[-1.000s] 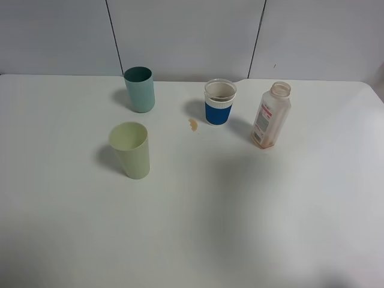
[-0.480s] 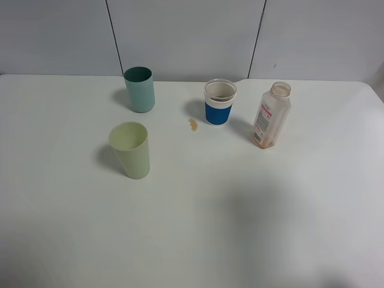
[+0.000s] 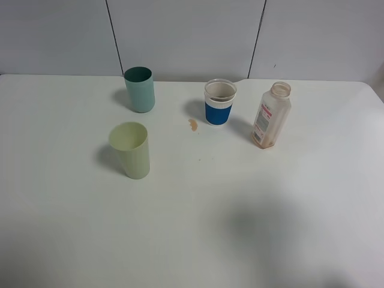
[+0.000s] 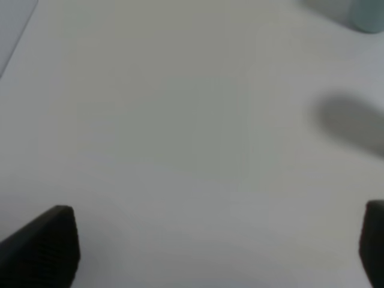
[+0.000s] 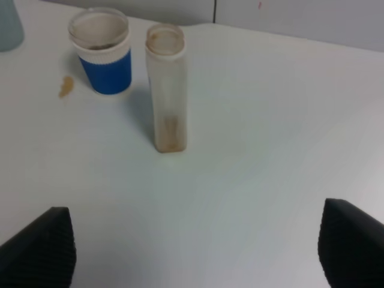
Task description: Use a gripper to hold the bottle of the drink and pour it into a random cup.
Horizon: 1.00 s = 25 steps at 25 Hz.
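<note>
The bottle [image 3: 271,115] stands upright and capless at the back right of the table, with only brown residue of the drink at its bottom; the right wrist view shows it too [image 5: 167,90]. The cup [image 3: 219,102], white with a blue band, stands just left of it, and also appears in the right wrist view [image 5: 102,51]. Neither arm shows in the exterior view. My right gripper [image 5: 195,246] is open and empty, well short of the bottle. My left gripper [image 4: 210,246] is open and empty over bare table.
A tall teal cup [image 3: 139,89] stands at the back left and a pale green cup [image 3: 130,150] in front of it. A small brown spill [image 3: 193,124] lies left of the blue-banded cup. The white table [image 3: 192,228] meets a grey wall behind.
A faint shadow on the table has drifted toward the front right. The bottle and the cups have not moved.
</note>
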{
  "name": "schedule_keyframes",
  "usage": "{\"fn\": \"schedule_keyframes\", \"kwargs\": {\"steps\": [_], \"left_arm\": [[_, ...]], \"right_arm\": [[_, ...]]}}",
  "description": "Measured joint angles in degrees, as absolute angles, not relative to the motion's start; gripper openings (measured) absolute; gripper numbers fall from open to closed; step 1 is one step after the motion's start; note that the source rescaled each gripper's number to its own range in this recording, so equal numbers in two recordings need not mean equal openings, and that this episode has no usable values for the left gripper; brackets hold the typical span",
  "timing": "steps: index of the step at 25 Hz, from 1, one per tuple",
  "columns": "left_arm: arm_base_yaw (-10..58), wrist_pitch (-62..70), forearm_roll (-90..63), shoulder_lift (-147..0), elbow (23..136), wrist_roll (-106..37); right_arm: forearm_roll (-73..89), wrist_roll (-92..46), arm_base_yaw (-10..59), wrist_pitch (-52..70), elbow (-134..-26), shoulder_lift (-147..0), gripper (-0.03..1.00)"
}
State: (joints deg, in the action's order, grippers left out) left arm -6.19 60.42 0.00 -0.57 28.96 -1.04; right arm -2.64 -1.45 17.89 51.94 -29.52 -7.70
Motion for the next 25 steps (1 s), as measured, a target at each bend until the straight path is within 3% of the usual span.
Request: {"fn": "schedule_keyframes", "kwargs": {"steps": [19,25], "left_arm": [[-6.2,60.4,0.0,-0.6,29.0,-1.0],[-6.2,60.4,0.0,-0.6,29.0,-1.0]], "right_arm": [[-1.2,-2.5,17.9,51.5,-29.3,0.1,0.79],[0.0,-2.5,17.9,57.9,-29.8,0.1,0.79]]}}
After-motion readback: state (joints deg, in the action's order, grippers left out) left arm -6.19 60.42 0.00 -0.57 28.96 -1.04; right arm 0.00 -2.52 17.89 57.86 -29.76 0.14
